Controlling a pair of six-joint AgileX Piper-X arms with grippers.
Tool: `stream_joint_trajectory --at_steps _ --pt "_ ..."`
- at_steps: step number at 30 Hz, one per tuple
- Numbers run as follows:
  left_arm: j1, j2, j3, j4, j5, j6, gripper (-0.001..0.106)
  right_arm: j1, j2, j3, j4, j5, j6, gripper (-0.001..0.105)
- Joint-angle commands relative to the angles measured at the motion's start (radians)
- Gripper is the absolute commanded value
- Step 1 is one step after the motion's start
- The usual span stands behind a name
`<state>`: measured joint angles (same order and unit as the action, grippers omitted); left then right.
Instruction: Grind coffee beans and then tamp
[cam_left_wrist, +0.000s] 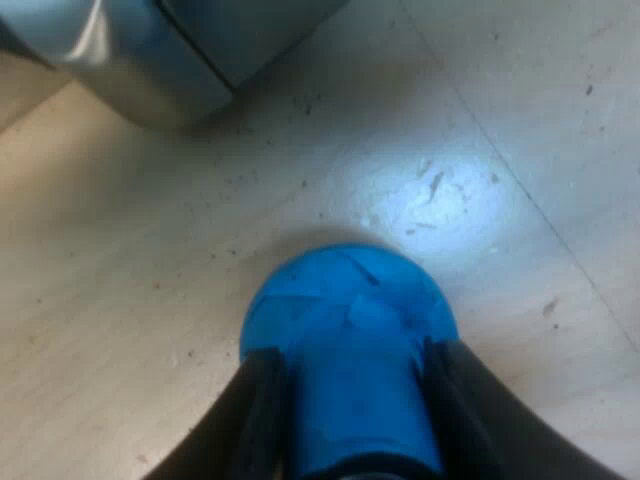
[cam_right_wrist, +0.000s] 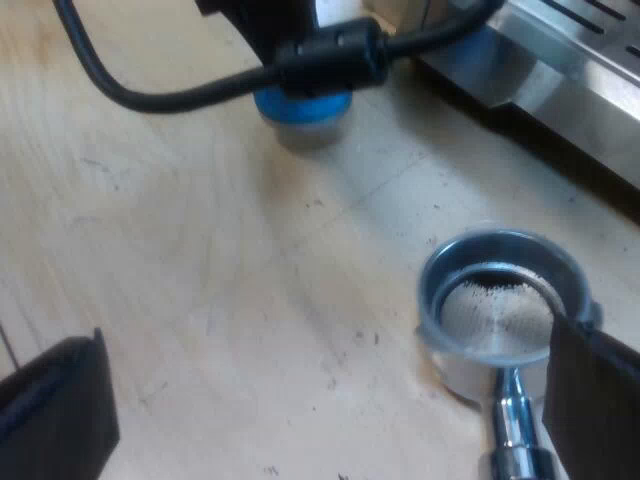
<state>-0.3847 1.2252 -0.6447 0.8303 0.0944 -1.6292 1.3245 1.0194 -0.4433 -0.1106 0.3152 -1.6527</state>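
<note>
1. Bench (cam_right_wrist: 200, 280): a pale wooden surface that carries everything else. It is flecked with dark specks (cam_left_wrist: 300, 100), and in the left wrist view a bright patch of light falls on it.
2. Espresso machine (cam_right_wrist: 560, 50): a brushed-metal body standing on the bench. Its lower front edge runs near the metal holder (cam_right_wrist: 500, 310) without touching it.
3. Right gripper (cam_right_wrist: 325, 400): open and gripping nothing, with its two black fingers (cam_right_wrist: 55, 415) spread wide over the bench. One finger overlaps the rim of the holder's basket in the right wrist view. Whether they touch cannot be told.
4. Left gripper (cam_left_wrist: 350, 400): closed on the tamper (cam_left_wrist: 350, 320), with one black finger against each side of its blue body.
5. Metal holder: rests on the bench with its basket mouth upward. Its shiny neck runs toward the right gripper, close beside one finger.
6. Tamper: blue, widening to a round end toward the bench. In the right wrist view a metal base shows under the blue. It is near the machine's front and well apart from the holder. Whether the base touches the bench cannot be told.
7. Coffee grounds (cam_right_wrist: 495, 285): a thin scatter of dark grains along the inner wall of the basket. Most of the basket's metal floor is bare.
</note>
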Motion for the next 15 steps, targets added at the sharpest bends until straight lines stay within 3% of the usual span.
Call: stream_joint_trajectory --at_steps 1,13,15 --pt "-0.001 0.002 -0.002 -0.018 -0.017 -0.011 0.000 -0.010 0.011 -0.011 -0.030 -0.006 -0.011 0.088" --pt "-0.001 0.070 -0.002 -0.046 -0.015 -0.011 0.001 -0.010 0.013 -0.011 -0.035 -0.029 -0.006 0.088" --pt "-0.001 0.070 -0.002 -0.040 -0.015 -0.007 0.011 -0.010 0.013 -0.011 -0.035 -0.029 -0.006 0.088"
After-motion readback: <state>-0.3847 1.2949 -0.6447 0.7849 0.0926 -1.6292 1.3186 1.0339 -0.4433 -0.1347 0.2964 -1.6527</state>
